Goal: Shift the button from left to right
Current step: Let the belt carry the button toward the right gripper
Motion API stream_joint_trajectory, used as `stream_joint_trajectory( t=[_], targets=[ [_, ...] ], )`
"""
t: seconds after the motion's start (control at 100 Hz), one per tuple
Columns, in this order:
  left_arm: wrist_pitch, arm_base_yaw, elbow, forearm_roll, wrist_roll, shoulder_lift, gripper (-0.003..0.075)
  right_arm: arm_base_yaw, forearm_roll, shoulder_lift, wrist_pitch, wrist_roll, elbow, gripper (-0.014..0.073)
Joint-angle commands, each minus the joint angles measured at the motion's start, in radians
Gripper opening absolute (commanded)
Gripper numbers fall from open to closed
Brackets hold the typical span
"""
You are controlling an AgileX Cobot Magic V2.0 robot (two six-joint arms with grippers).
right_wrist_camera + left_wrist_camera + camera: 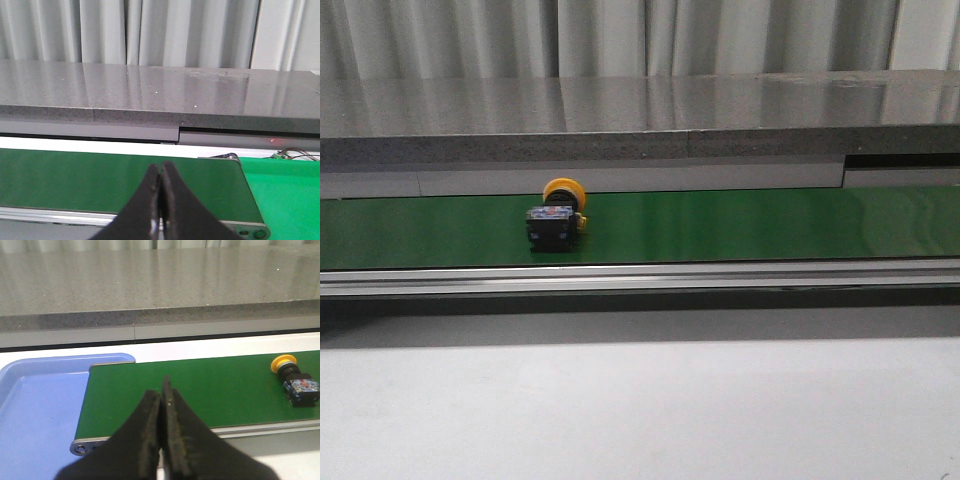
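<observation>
Both left gripper (161,390) and right gripper (160,175) look pressed shut, seemingly empty; button (556,216) lies apart on belt (740,225)

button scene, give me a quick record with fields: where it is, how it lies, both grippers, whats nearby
button: yellow cap, black body
location: on the green belt, left of centre in the front view
pose: lying on its side, cap toward the grey counter
contact: nothing touching it
left gripper: shut, empty, over the belt's end, apart from the button
right gripper: shut, empty, over the belt
nearby: blue tray beside the belt's end
</observation>
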Motion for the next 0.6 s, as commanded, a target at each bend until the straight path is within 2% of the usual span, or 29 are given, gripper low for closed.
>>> stream_joint_trajectory(
  t=[0.0, 0.24, 0.59],
  targets=[
    [-0.087, -0.008, -0.029, -0.012, -0.003, 0.004, -0.0020, -0.001, -0.007, 0.066, 0.004, 0.001, -0.095, -0.0068],
    [-0.087, -0.008, -0.029, -0.012, -0.003, 0.004, -0.0020, -0.001, 0.017, 0.307, 0.159, 0.001, -0.292, -0.0068],
    [-0.087, -0.008, -0.029, -0.012, -0.003, 0.004, -0.0020, -0.001, 0.042, 0.663, 0.491, 0.001, -0.586, -0.0068]
  ],
)
